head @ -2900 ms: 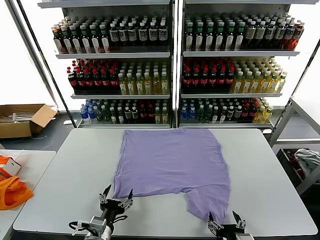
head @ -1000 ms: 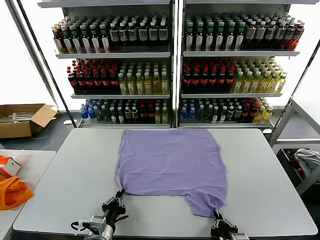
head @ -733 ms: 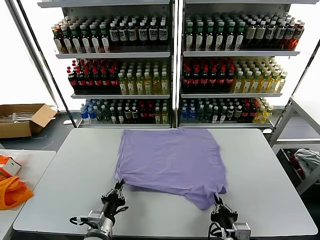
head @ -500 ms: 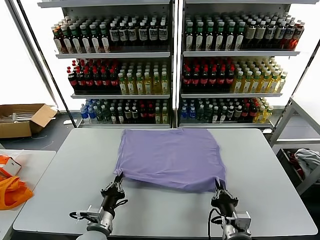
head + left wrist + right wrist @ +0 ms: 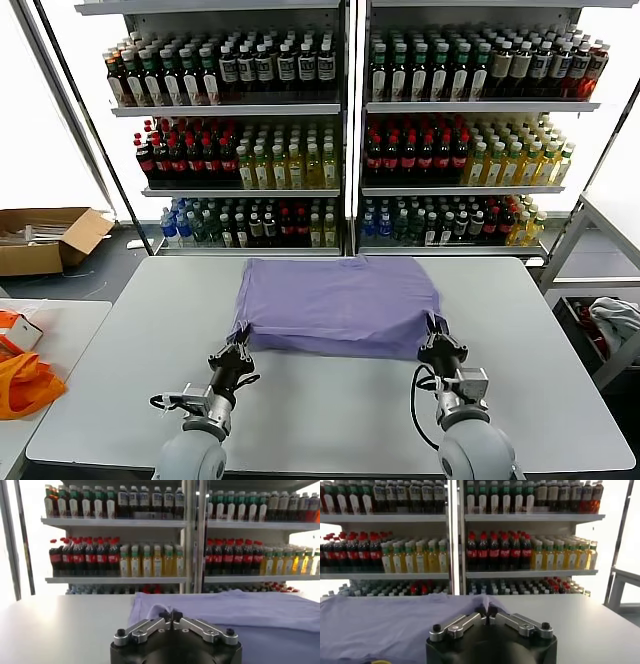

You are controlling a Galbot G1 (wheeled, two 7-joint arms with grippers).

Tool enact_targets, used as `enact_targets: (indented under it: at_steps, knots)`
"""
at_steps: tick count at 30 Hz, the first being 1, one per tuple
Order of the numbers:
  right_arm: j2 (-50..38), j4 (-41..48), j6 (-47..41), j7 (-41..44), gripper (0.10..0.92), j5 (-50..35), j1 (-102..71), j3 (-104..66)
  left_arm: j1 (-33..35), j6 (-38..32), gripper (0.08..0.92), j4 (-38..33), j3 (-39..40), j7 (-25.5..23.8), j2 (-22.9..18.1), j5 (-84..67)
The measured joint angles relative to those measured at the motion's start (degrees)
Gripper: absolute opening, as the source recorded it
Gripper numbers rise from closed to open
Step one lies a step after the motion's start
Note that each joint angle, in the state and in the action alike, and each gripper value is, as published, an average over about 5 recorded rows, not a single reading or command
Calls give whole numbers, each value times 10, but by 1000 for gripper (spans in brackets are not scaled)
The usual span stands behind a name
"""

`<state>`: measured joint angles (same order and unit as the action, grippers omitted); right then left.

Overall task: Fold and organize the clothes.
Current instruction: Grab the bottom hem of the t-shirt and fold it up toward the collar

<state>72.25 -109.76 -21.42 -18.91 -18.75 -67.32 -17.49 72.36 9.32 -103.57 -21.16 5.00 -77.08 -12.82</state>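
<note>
The lavender T-shirt [image 5: 338, 305] lies on the grey table [image 5: 330, 420], its near half lifted and doubled over toward the far half. My left gripper [image 5: 241, 342] is shut on the shirt's near left corner and holds it above the table. My right gripper [image 5: 437, 332] is shut on the near right corner at about the same height. In the left wrist view the left gripper [image 5: 170, 615] pinches a peak of the fabric [image 5: 240, 611]. In the right wrist view the right gripper [image 5: 487, 613] pinches the shirt [image 5: 385, 625] too. Part of a printed graphic shows at the bottom left of that view.
Shelves of drink bottles [image 5: 350, 130] stand behind the table's far edge. An orange bag [image 5: 22, 385] lies on a side table at the left. A cardboard box [image 5: 45, 238] sits on the floor at far left. A whitish cloth bundle [image 5: 618, 322] lies at the right.
Both grippers closed on the shirt's near corners, lifted them and carried them away from me, folding the near half up over the far half.
</note>
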Motion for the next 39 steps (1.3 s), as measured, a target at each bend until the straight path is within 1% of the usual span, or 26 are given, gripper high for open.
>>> enact_targets:
  at_steps: [12, 15, 17, 18, 22, 27, 33, 36, 39]
  knots:
    - [19, 54, -36, -7, 110, -9, 59, 17, -36, 3, 84, 41, 11, -9, 6, -8]
    - [25, 67, -42, -14, 132, -17, 73, 19, -41, 3, 95, 43, 11, -9, 6, -8]
    - [30, 75, -46, -21, 175, -28, 83, 20, -44, 5, 131, 44, 11, -8, 6, -9]
    - [33, 79, -48, -25, 210, -35, 88, 21, -45, 6, 156, 44, 11, -7, 6, -9]
    - [47, 94, -49, -47, 348, -69, 110, 23, -50, 13, 277, 43, 10, -3, 5, -12]
    - [60, 105, -44, -74, 495, -108, 130, 26, -47, 19, 416, 38, 8, 4, 3, -14]
    - [60, 102, -43, -94, 669, -134, 132, 22, -38, 25, 589, 26, 2, 8, 4, -14]
    - [54, 94, -46, -99, 752, -139, 125, 16, -33, 29, 675, 20, 0, 8, 4, -14]
    - [46, 82, -49, -101, 807, -142, 111, 9, -28, 32, 759, 15, 1, 8, 3, -11]
